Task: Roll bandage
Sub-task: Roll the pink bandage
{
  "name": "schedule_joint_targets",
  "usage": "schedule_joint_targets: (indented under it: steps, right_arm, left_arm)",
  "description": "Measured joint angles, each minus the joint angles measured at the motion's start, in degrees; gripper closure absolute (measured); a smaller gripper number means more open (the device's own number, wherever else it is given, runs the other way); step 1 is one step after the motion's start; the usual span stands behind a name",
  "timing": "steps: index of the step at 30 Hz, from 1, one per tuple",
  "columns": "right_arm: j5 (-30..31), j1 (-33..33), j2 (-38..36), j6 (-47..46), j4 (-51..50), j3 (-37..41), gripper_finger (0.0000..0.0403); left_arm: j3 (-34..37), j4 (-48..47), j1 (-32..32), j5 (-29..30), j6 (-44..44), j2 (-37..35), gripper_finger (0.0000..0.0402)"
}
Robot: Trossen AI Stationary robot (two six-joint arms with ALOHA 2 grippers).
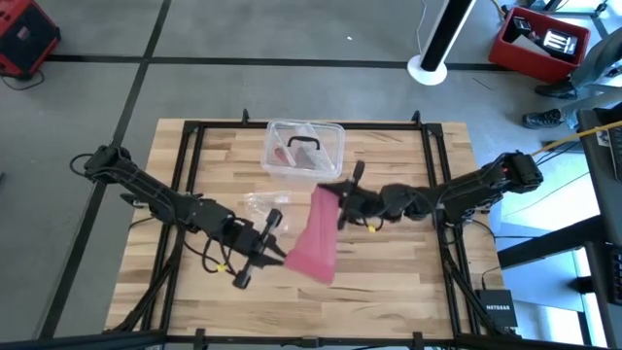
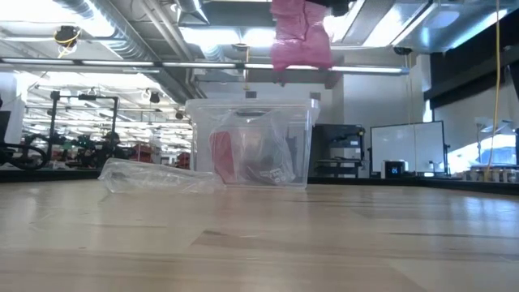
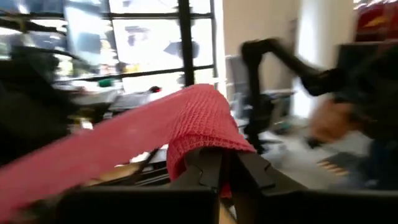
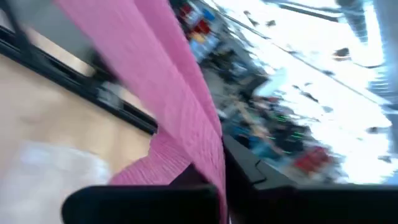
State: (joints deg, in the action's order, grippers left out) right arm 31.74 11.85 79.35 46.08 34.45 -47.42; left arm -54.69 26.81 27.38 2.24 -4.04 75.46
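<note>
1. The bandage (image 1: 317, 238) hangs above the table (image 1: 408, 253) as a pink strip stretched between the two grippers; in the low view its lower part shows high over the box (image 2: 251, 142), clear of the tabletop.
2. The left gripper (image 1: 276, 255) sits at one end of the strip, nearer the front of the table; its fingers (image 3: 205, 171) are closed on the bandage, whose knitted fabric (image 3: 199, 121) folds over their tips and runs away from them in a taut band.
3. The right gripper (image 1: 337, 199) is at the strip's other end, just in front of the box; its jaws are closed on the bandage, and the right wrist view shows the fabric (image 4: 168, 93) running straight out from between the fingers (image 4: 249, 171).
4. From the right gripper the strip runs towards the left gripper, widening as it goes; the two grippers are near each other but apart, with the bandage the only thing between them.
5. The clear box (image 1: 303, 148) stands just behind the right gripper, with dark and red items inside; what they are I cannot tell.
6. A crumpled wrapper (image 1: 260, 204) lies on the table beside the left gripper, between it and the box; in the low view it (image 2: 154, 174) rests flat to one side of the box.
</note>
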Motion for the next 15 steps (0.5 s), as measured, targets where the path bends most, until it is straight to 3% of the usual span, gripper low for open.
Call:
schedule_joint_targets:
  steps: [3, 8, 15]
  right_arm:
    - [1.1, -2.0, 0.0, 4.0, -0.1, -2.3, 0.0397]
    - [0.7, -2.8, 0.0, 2.7, -2.2, -4.0, 0.0399]
    - [-1.4, 0.2, 0.0, -11.4, -11.4, -4.0, 0.04]
  left_arm:
    - [0.0, 0.3, 0.4, -3.0, 0.7, 0.0, 0.0394]
    - [0.0, 2.9, 0.3, -2.4, -3.3, 0.0, 0.0394]
    - [0.0, 8.3, 0.7, 13.9, -14.6, -1.9, 0.0394]
